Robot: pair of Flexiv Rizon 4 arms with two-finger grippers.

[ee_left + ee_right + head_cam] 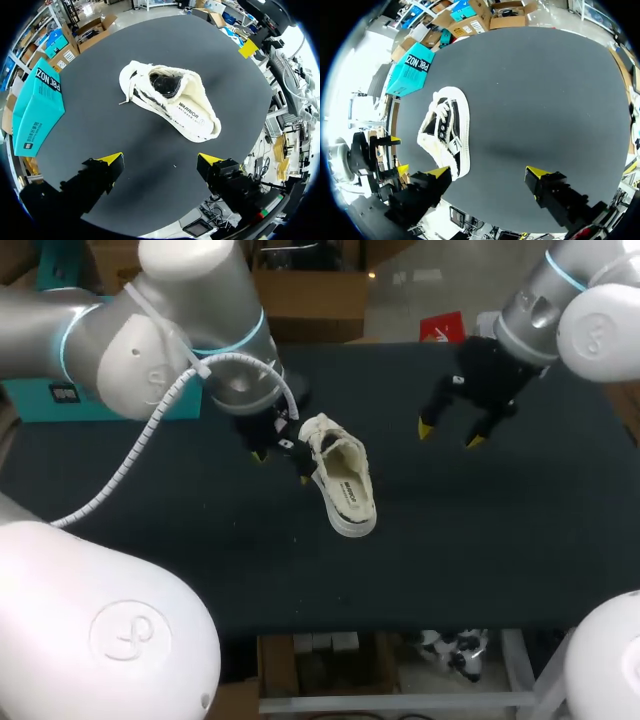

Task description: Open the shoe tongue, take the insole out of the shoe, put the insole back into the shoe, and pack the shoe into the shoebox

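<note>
White canvas shoe (340, 485) on dark worktop (480, 540); teal cardboard shoebox (37, 112) at its edge. Left gripper (281, 466), just beside the shoe, and right gripper (448, 435) are spread wide, empty.

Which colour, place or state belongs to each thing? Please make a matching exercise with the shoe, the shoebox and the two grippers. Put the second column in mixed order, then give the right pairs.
Column one
1. shoe
2. shoebox
3. left gripper
4. right gripper

Column two
A. teal
B. open, over a bare part of the table, apart from the shoe
C. cream-white, on the dark table
D. open, close beside the shoe

Right pairs: 1-C, 2-A, 3-D, 4-B
</note>
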